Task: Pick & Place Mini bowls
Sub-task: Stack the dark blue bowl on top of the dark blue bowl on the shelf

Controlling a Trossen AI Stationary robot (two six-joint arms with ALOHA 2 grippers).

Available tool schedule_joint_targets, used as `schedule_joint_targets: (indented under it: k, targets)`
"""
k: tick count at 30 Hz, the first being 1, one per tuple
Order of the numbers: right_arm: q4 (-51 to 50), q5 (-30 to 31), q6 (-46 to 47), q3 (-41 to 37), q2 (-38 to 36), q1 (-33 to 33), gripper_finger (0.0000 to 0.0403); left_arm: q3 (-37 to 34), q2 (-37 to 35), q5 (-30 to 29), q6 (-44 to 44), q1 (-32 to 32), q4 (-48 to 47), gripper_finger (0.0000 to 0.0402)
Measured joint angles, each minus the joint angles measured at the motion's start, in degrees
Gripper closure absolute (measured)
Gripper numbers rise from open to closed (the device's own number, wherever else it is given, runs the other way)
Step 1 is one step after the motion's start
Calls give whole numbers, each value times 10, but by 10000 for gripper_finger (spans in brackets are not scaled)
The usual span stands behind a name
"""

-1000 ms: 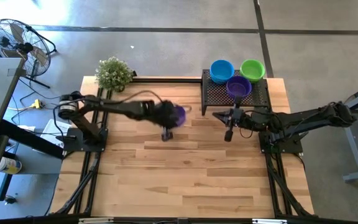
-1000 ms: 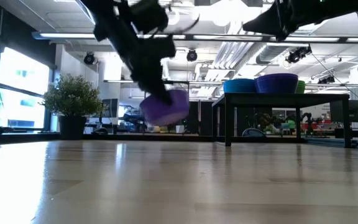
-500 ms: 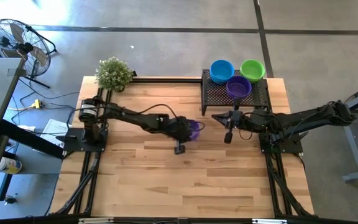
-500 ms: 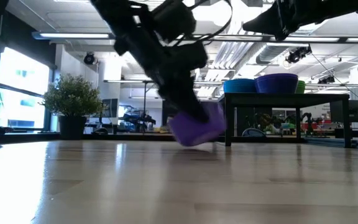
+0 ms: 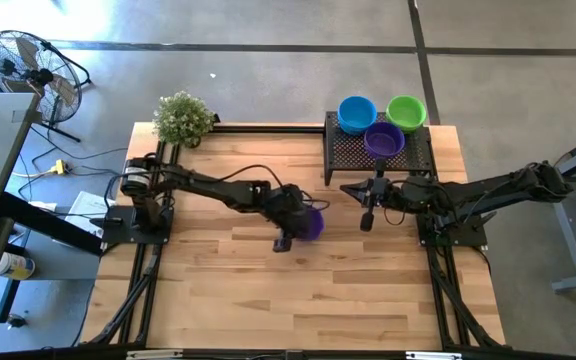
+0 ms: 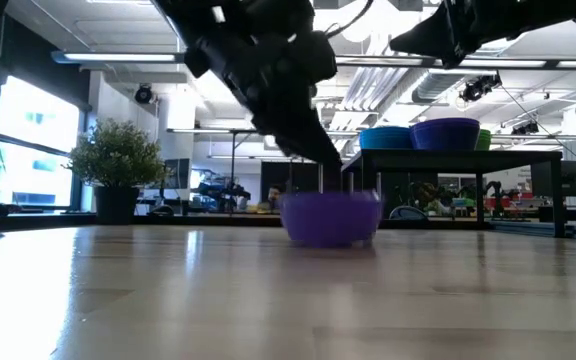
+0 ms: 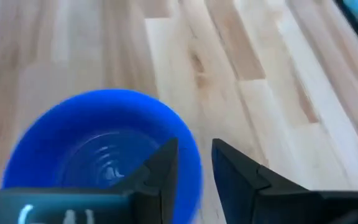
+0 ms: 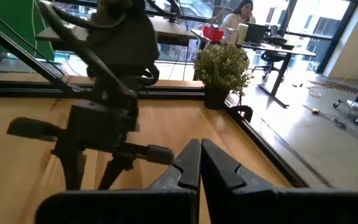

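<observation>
Wooden table fills the high view, both arms over it. Black mesh stand sits at the far right side of the table and carries three mini bowls: blue bowl, green bowl and a purple bowl on the stand, close together. Potted plant is at the far left corner.

Left arm reaches to mid-table. The left gripper is at the rim of the purple mini bowl, which rests flat and upright on the wood, well apart from the stand. The left wrist view shows this bowl as blue, likely a colour shift; the high and low views show purple. One finger is inside the rim, the other outside, with a gap between them, so the wall does not look clamped. Looks like a release, but cannot tell for sure.

Right gripper hangs in the air just in front of the stand, fingers pressed together, holding nothing, waiting.

Handling judgement: the bowl is probably thin, stiff plastic, light and smooth. It could slide or tip if nudged on the wood. Best hold is a pinch across the rim wall, one finger inside and one outside. Little risk of breakage.
</observation>
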Motion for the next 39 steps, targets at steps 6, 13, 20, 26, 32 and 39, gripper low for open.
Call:
schedule_joint_targets:
  k: [6, 13, 20, 26, 32, 39]
  targets:
    - [-16, 0, 32, 0, 0, 0, 402, -56, -45, 24, 39, -3, 53, 365]
    - [-2, 8, 45, 2, 56, 0, 373, -205, -128, 5, 7, -2, 251, 387]
    - [-26, -34, 53, 60, 174, 19, 308, -351, -167, -43, -54, -2, 477, 399]
    - [-216, -71, 63, 168, 264, 54, 263, -436, -167, -87, -88, -2, 618, 401]
    - [-367, -80, 93, 265, 366, 73, 245, -482, -168, -125, -98, -2, 695, 401]
    - [-436, -101, 64, 323, 470, 74, 260, -495, -168, -142, -97, -2, 704, 401]
